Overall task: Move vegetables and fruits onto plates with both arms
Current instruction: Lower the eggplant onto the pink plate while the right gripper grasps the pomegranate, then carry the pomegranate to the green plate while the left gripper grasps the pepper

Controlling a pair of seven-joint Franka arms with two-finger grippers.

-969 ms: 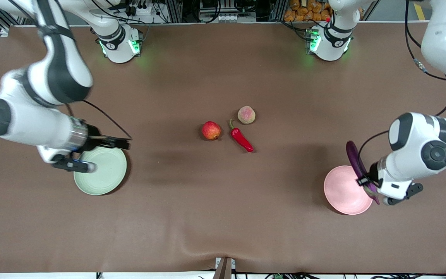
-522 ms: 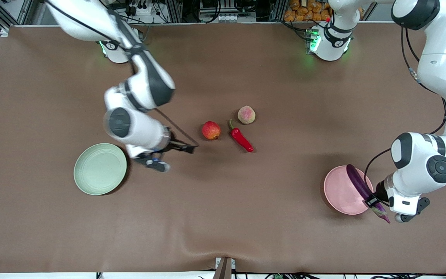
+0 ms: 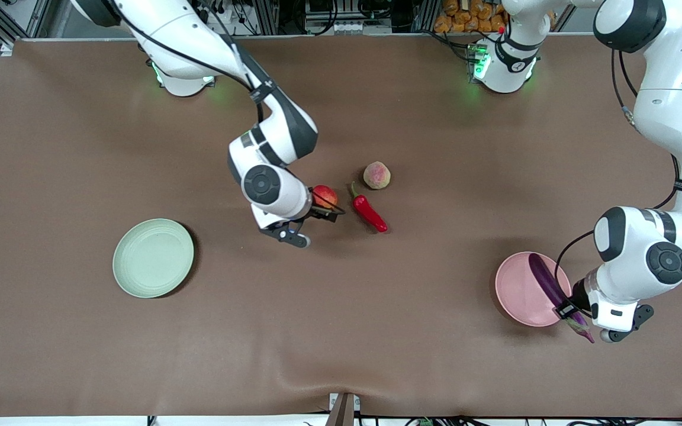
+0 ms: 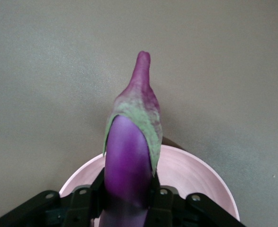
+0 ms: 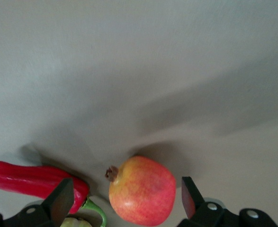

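Over pink plate point(image 3: 521, 290) rim, eggplant point(image 3: 548, 285) seemingly gripped.

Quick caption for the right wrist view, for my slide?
Right claw open, straddling the pomegranate, chili pepper beside it on the table.

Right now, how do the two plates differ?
The pale pink plate carries the purple eggplant, which lies along one side with its stem end past the rim; the pale green plate carries nothing. Green sits toward the right arm's end, pink toward the left arm's. Both are round, shallow and look equal-sized.

Right pincer point(image 3: 317, 216) spread wide — left pincer point(image 3: 567, 310) clamped.
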